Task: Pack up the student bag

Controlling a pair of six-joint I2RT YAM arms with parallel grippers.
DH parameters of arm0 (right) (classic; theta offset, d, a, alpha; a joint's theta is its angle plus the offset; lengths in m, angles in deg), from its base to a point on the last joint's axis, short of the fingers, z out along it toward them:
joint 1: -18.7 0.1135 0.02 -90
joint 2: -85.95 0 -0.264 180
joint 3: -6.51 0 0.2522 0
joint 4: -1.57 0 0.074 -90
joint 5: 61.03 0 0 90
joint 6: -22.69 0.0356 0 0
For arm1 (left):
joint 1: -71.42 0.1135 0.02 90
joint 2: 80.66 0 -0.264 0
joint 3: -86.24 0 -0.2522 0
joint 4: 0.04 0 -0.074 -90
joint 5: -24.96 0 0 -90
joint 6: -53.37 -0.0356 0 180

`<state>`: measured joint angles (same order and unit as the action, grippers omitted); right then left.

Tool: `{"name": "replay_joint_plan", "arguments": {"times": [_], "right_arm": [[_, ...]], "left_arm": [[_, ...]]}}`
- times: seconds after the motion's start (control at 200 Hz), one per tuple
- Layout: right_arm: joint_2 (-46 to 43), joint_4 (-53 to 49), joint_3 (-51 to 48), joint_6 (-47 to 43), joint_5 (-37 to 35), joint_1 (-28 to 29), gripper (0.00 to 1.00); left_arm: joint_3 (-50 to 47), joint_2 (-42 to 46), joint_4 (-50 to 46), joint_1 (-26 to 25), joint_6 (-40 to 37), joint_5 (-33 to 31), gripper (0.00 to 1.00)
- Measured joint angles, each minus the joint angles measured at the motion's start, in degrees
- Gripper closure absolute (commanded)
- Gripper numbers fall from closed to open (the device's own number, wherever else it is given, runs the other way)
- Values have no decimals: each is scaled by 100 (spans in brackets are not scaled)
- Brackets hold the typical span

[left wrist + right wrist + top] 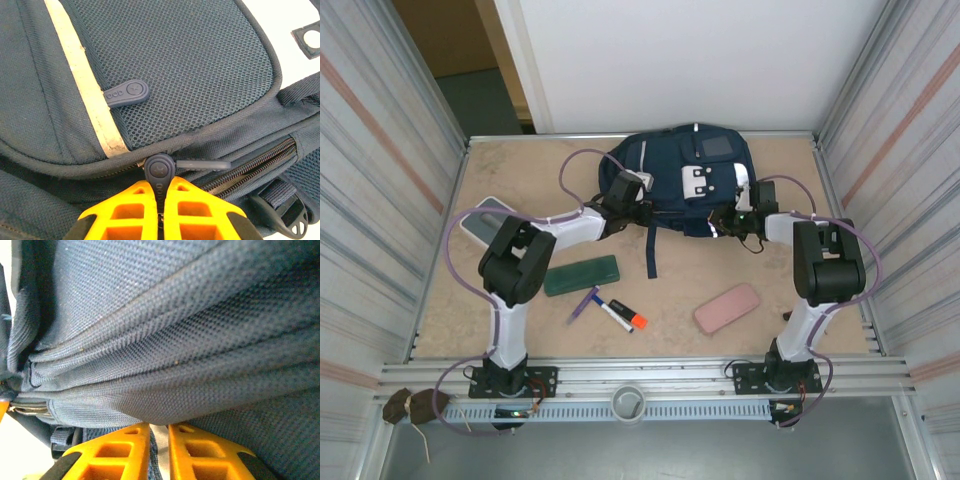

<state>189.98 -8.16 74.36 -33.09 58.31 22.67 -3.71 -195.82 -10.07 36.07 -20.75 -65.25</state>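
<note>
The student bag, navy with white stripes, lies at the back middle of the table. My left gripper is at the bag's near left edge. In the left wrist view it is shut on a dark rubber zipper pull at the end of a zipper. My right gripper is at the bag's near right edge. In the right wrist view its orange fingers stand a narrow gap apart, just short of a fold of the bag's fabric, with a white strip showing between them.
On the table in front of the bag lie a green pencil case, a purple pen, a marker with an orange cap and a pink case. A pale flat item lies at the left. A dark strap trails forward.
</note>
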Motion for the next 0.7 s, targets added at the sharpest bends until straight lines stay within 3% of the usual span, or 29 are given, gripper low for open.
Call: {"name": "replay_joint_plan", "arguments": {"times": [0.331,0.581,0.701], "right_arm": [[-962,-92,-225,514,177,297,50],[-883,101,-313,1353,-205,699,41],[-715,175,-308,1591,-527,734,43]], "left_arm": [[-109,308,-4,-245,90,22,100],[-109,323,-44,-546,96,48,100],[-107,323,-44,-645,96,66,100]]}}
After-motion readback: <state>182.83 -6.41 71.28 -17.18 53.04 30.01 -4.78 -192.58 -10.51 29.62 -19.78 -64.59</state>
